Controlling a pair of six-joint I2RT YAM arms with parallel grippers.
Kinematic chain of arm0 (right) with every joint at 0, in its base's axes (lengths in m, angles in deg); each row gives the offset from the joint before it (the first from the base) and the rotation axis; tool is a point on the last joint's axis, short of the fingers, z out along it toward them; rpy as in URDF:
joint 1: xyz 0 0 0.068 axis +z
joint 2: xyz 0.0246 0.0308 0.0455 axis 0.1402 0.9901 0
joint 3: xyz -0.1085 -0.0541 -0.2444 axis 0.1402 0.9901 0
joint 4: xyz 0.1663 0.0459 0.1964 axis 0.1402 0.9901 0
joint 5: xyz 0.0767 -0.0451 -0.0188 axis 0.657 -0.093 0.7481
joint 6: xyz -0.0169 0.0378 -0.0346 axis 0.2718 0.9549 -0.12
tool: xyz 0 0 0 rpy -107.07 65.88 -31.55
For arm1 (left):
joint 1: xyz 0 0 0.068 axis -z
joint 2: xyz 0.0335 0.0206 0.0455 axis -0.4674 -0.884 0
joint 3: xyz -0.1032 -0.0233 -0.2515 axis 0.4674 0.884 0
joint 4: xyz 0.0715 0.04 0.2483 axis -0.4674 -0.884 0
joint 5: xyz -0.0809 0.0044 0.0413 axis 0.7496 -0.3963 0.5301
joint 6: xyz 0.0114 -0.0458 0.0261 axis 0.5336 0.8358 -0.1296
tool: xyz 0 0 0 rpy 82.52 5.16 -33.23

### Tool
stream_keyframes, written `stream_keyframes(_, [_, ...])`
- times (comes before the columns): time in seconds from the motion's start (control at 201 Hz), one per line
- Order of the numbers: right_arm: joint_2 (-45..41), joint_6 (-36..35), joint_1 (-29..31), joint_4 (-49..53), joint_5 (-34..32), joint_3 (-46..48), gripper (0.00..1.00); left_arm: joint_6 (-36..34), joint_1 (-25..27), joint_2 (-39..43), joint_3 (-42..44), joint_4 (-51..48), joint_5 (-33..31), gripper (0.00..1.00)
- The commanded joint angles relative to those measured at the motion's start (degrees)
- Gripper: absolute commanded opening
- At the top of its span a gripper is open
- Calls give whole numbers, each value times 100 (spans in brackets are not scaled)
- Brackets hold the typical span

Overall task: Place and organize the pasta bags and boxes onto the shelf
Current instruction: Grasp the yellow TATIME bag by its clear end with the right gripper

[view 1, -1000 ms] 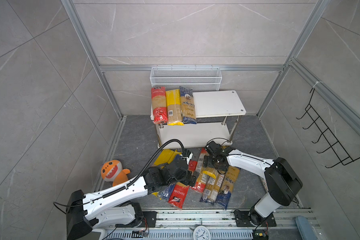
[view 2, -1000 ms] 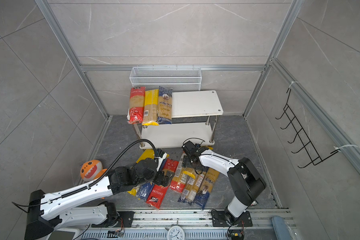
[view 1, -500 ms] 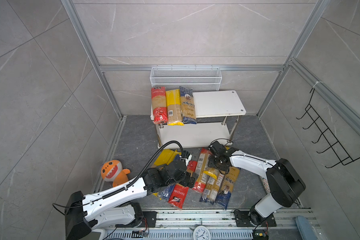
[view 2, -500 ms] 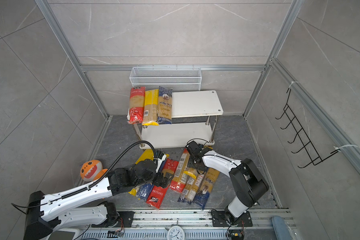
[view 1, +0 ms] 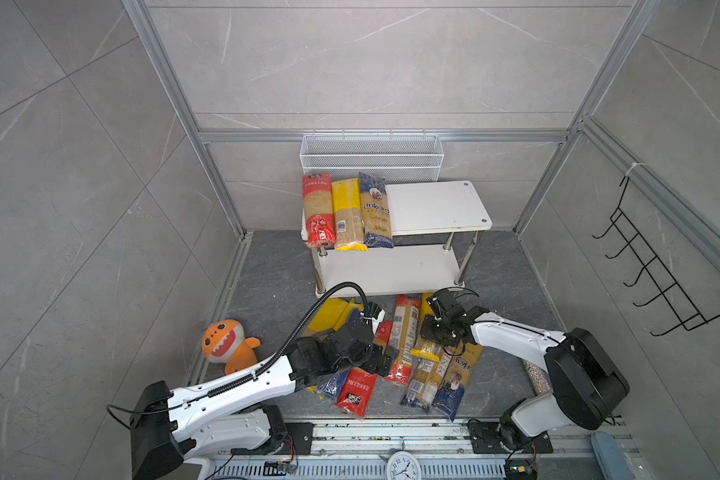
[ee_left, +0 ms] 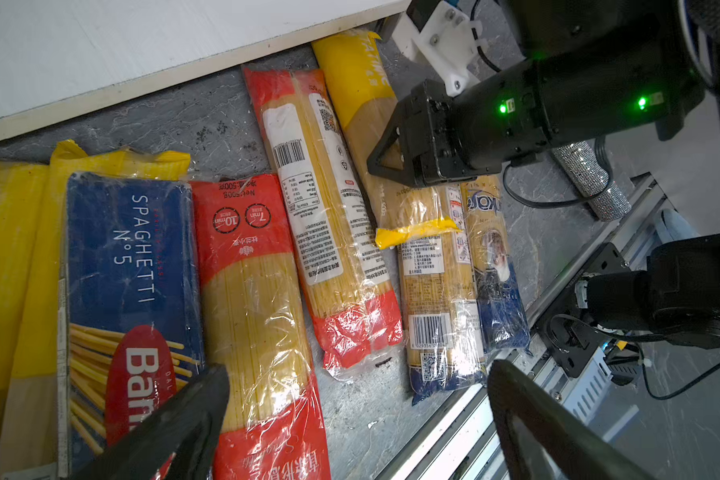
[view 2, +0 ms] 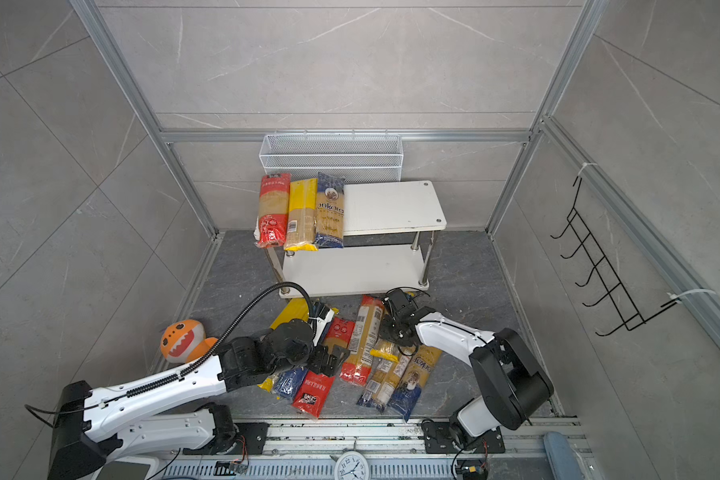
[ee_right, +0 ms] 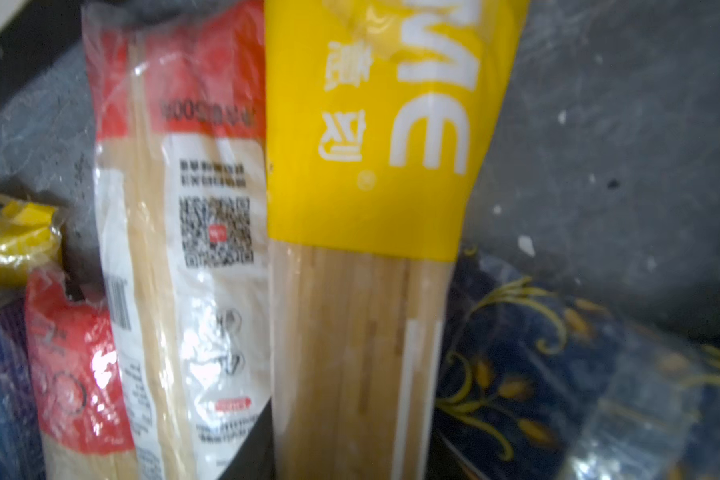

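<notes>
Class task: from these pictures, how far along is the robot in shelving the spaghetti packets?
Done: three packets lie side by side on the shelf, top board. In hand: the right gripper grips a yellow-ended packet. Remaining: roughly seven floor packets; left gripper open above them.

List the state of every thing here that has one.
Left gripper, open, holding nothing.
Right gripper, shut on yellow-ended clear-film spaghetti packet.
Low white two-tier shelf, upright, three packets lying on its top board.
Remaining spaghetti packets, flat on the grey floor.
</notes>
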Motion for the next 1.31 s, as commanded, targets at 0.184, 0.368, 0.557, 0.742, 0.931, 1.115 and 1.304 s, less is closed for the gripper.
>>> stream_keyframes(0.184, [-552, -112, -36, 698, 300, 311, 0, 267, -31, 343, -112, -134, -221, 100])
stream_keyframes(0.368, [-1024, -166, -85, 795, 453, 298, 0, 449, -36, 840, -12, -508, -550, 100])
stream_keyframes(0.557, [-1502, -210, -147, 837, 860, 341, 0, 560, -33, 1245, 34, -772, -788, 100])
stream_keyframes(0.742, [-1845, -178, -220, 664, 1413, 588, 0, 568, -39, 1313, -45, -949, -866, 100])
stream_keyframes(0.931, [-2196, 97, -445, 113, 2211, 1057, 0, 608, -32, 1392, -112, -1045, -911, 100])
stream_keyframes(1.115, [-2099, 209, -662, -335, 2677, 1280, 0, 649, -37, 1447, -197, -1171, -998, 100])
stream_keyframes(1.304, [-2209, 569, -968, -1119, 3460, 1543, 0, 657, -35, 1442, -282, -1263, -1068, 100])
